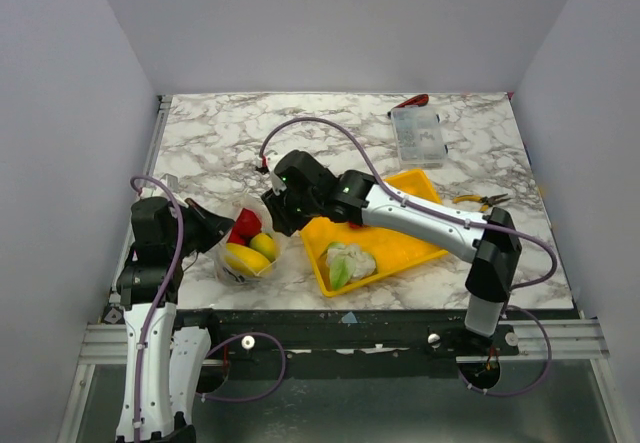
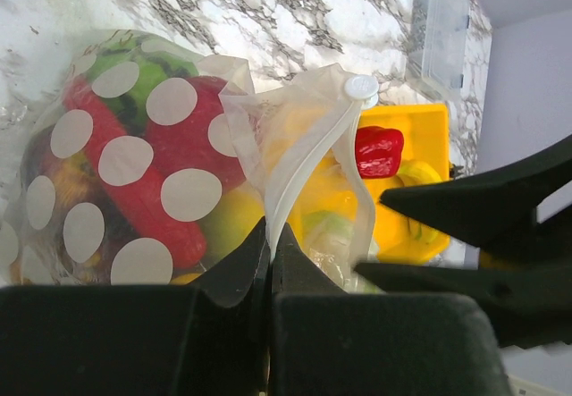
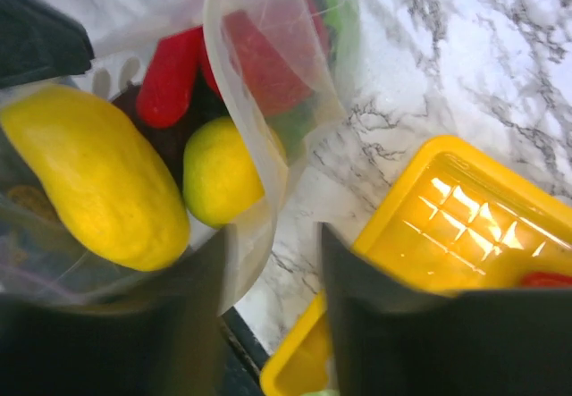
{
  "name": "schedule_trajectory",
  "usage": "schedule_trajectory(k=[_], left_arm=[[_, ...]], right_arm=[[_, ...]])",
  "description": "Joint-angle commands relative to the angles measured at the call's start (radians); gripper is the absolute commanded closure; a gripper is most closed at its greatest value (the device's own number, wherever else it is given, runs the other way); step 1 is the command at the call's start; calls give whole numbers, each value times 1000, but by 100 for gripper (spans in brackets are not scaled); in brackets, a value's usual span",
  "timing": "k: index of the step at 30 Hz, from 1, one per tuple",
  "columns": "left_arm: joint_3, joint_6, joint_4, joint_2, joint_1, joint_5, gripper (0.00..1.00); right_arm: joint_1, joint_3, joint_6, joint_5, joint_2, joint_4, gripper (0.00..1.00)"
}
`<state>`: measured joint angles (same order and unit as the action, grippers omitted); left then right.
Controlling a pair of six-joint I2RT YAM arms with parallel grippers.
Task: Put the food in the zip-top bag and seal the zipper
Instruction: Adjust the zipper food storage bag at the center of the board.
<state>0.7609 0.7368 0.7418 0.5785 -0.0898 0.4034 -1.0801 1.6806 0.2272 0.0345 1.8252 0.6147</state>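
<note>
Left wrist: my left hand [image 2: 270, 251] clenched on zip-top bag [image 2: 125, 172] rim; right hand [image 3: 274, 246] released. If the thin rim slips, banana [image 3: 89, 181] spills.

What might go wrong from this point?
The left gripper pinches only a thin fold of the bag; loaded, it may slip free. The banana lies high in the bag and might block the zipper. The cauliflower sits on the tray; sealing now would leave it out.
</note>
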Motion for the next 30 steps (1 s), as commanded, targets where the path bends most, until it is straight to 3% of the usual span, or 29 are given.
schedule_trajectory(k=[1, 2, 6, 9, 14, 18, 23, 30], left_arm=[[37, -31, -35, 21, -3, 86, 100], [41, -30, -49, 29, -3, 118, 100], [59, 73, -129, 9, 1, 254, 100], [75, 109, -113, -22, 3, 222, 100], [-47, 58, -103, 42, 1, 151, 100], [-35, -21, -71, 140, 0, 234, 100], [99, -45, -95, 12, 0, 232, 100], [-5, -79, -106, 115, 1, 311, 100]], right_arm=[[-9, 95, 96, 136, 71, -16, 89], [-10, 102, 181, 185, 66, -48, 99], [-19, 34, 518, 381, 8, -297, 100], [-16, -117, 719, 402, -57, -571, 100], [18, -269, 783, 202, -74, -583, 100], [41, -320, 827, 200, -70, -607, 100], [42, -245, 816, 166, -141, -598, 100], [43, -333, 928, 117, -127, -674, 100]])
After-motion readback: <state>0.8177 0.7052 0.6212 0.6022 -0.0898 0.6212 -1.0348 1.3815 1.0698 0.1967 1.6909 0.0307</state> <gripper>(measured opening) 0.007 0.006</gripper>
